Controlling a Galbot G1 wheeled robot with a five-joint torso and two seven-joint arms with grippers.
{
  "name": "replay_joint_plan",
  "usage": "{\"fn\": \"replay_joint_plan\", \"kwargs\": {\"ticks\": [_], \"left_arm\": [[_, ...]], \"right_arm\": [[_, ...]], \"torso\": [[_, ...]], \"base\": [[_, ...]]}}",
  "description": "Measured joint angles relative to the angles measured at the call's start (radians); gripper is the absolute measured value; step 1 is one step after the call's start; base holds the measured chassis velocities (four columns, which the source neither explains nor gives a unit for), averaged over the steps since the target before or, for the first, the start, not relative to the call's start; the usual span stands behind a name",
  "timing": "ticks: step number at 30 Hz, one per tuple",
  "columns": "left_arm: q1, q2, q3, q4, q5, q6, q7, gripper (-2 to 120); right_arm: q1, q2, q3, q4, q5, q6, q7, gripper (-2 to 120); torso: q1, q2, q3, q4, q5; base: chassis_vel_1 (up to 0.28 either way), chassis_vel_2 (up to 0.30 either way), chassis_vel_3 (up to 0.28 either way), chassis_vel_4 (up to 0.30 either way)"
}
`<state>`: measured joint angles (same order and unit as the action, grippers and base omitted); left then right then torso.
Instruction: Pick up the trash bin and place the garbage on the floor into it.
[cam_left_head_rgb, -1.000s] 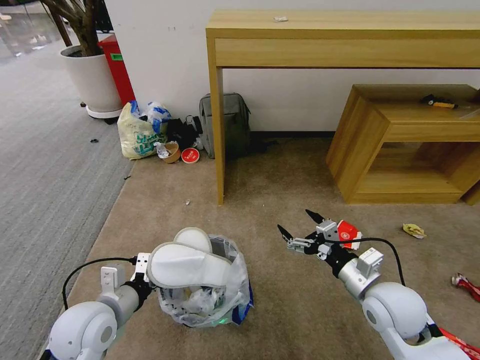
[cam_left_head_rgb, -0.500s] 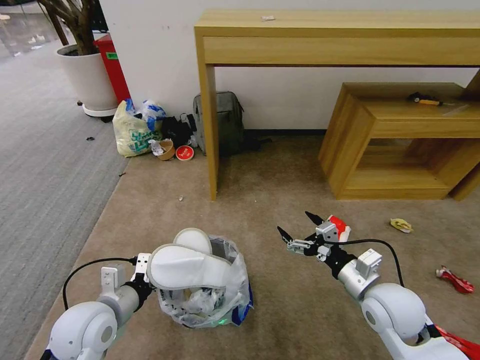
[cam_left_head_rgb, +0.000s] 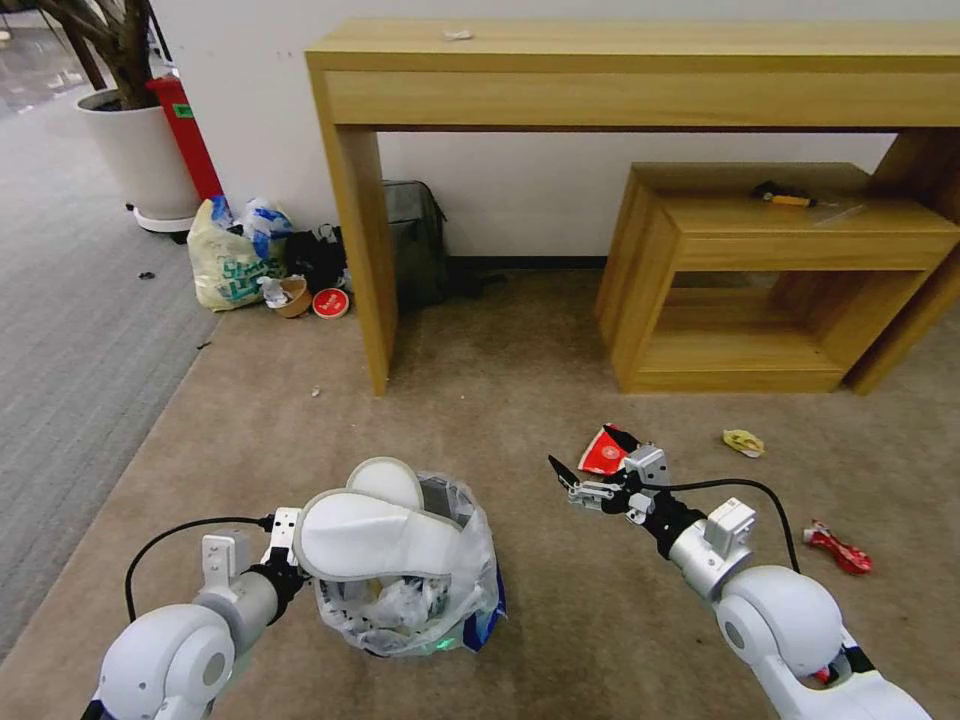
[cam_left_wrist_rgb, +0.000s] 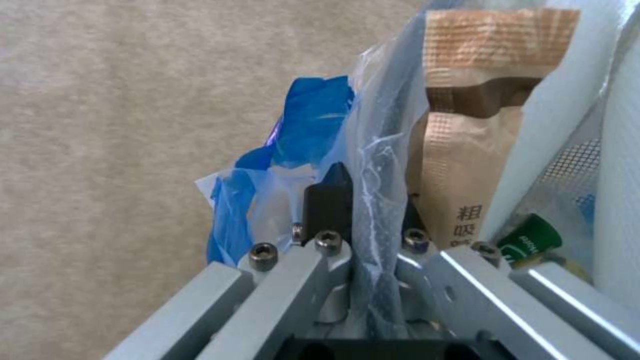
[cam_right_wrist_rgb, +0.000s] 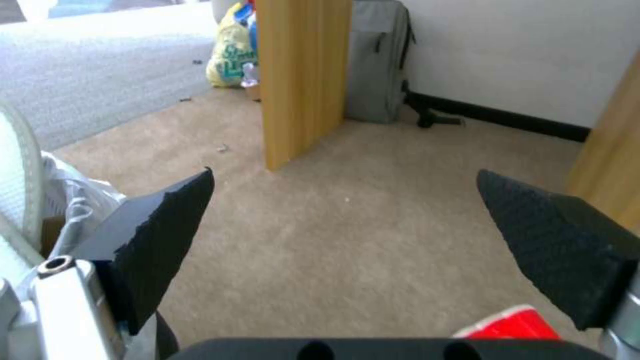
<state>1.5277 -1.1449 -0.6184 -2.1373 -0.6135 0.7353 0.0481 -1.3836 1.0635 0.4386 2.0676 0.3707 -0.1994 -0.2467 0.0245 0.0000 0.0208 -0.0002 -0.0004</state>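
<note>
1. The right claw (cam_left_head_rgb: 588, 463) hovers low over the floor (cam_left_head_rgb: 540, 360) with its black pointed fingers (cam_right_wrist_rgb: 167, 235) spread wide apart and nothing between them.
2. A red-and-white wrapper (cam_left_head_rgb: 604, 452) lies on the carpet just beside the far finger. The right wrist view shows only its red corner (cam_right_wrist_rgb: 513, 322) under that finger.
3. The left claw (cam_left_wrist_rgb: 367, 200) is clamped on the rim of the trash bin (cam_left_head_rgb: 405, 590), with the crinkly translucent bag pinched between its black fingertips (cam_left_wrist_rgb: 328, 200).
4. The bin is a small round one to the left of the right claw and near it. A white fabric slipper (cam_left_head_rgb: 370, 535) lies across its top.
5. The left wrist view looks inside the liner: a brown paper packet (cam_left_wrist_rgb: 467, 130) with printed characters, a green cap (cam_left_wrist_rgb: 530, 240), and blue print on the plastic.
6. More garbage lies on the beige short-pile carpet to the right of the right arm: a crumpled yellow wrapper (cam_left_head_rgb: 743, 441) and a red wrapper (cam_left_head_rgb: 838, 549), well apart from the bin.
7. Farther off stand a wooden tabletop on legs (cam_left_head_rgb: 640, 60) and a low wooden shelf (cam_left_head_rgb: 780, 270). A grey backpack (cam_left_head_rgb: 412, 240) leans against the wall.
</note>
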Motion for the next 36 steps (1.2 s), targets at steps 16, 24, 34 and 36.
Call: {"fn": "replay_joint_plan", "kwargs": {"ticks": [16, 24, 34, 36], "left_arm": [[0.011, -0.009, 0.001, -0.008, 0.015, 0.0, 0.007, 0], [0.012, -0.015, 0.0, -0.01, 0.019, 0.0, 0.01, 0], [0.018, -0.026, -0.005, -0.012, 0.032, 0.0, 0.015, 0], [0.019, -0.03, -0.005, -0.012, 0.035, 0.0, 0.016, 0]], "right_arm": [[-0.019, -0.014, 0.016, -0.001, -0.001, 0.002, -0.012, 100], [-0.045, -0.078, 0.058, -0.031, 0.022, 0.022, -0.039, 100], [-0.108, -0.195, 0.137, -0.181, 0.023, 0.114, -0.203, 100], [-0.124, -0.234, 0.136, -0.244, 0.022, 0.153, -0.258, 100]], "torso": [[0.0, 0.0, 0.0, 0.0, 0.0001], [0.0, 0.0, 0.0, -0.0003, 0.001], [0.0, 0.0, 0.0, 0.0001, 0.0003], [0.0, 0.0, 0.0, 0.0001, 0.0002]], "base": [[-0.163, -0.24, 0.168, 0.239], [-0.173, -0.206, 0.167, 0.194], [-0.03, -0.025, 0.026, 0.03], [0.0, 0.0, 0.0, 0.0]]}}
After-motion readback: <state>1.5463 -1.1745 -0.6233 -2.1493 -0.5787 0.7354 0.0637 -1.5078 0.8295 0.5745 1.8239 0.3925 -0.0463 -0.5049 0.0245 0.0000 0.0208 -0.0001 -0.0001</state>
